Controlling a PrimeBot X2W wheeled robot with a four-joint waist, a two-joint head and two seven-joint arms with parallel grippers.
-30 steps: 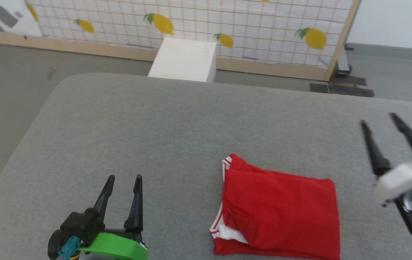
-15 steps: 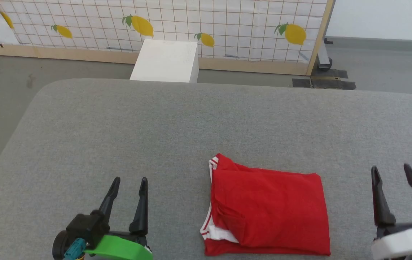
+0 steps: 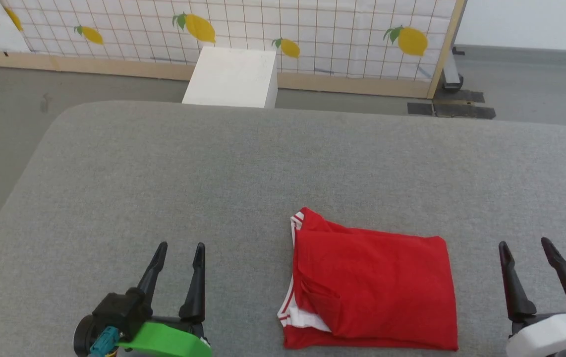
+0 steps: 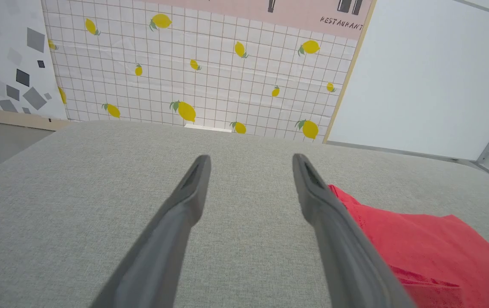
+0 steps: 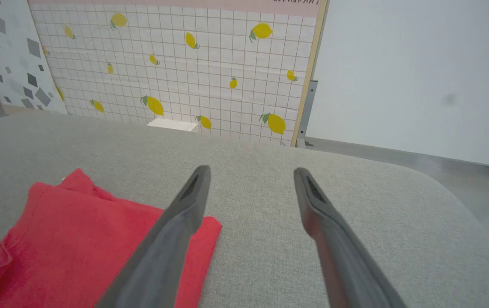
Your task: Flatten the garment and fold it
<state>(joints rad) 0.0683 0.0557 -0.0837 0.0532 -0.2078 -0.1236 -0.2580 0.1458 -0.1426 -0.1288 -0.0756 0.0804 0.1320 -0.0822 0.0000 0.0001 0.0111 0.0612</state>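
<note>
The garment point(image 3: 372, 287) lies folded into a compact red rectangle near the front of the grey padded table point(image 3: 243, 173), with white striped trim showing at its left edge. My left gripper point(image 3: 179, 248) stands open and empty well to its left. My right gripper point(image 3: 525, 244) is open and empty just off its right edge. In the left wrist view the garment point(image 4: 433, 248) lies right of the left gripper point(image 4: 251, 159). In the right wrist view the garment point(image 5: 77, 239) lies left of the right gripper point(image 5: 251, 171), whose left finger overlaps its corner.
A white box point(image 3: 233, 77) stands on the floor beyond the table's far edge, in front of a lemon-patterned tiled panel point(image 3: 312, 29). Grey floor point(image 3: 5, 124) surrounds the table on the left and far side.
My right gripper has come down and back from beyond the garment's far right corner to just right of the garment. The head camera has shifted a little; garment and left gripper stay put.
</note>
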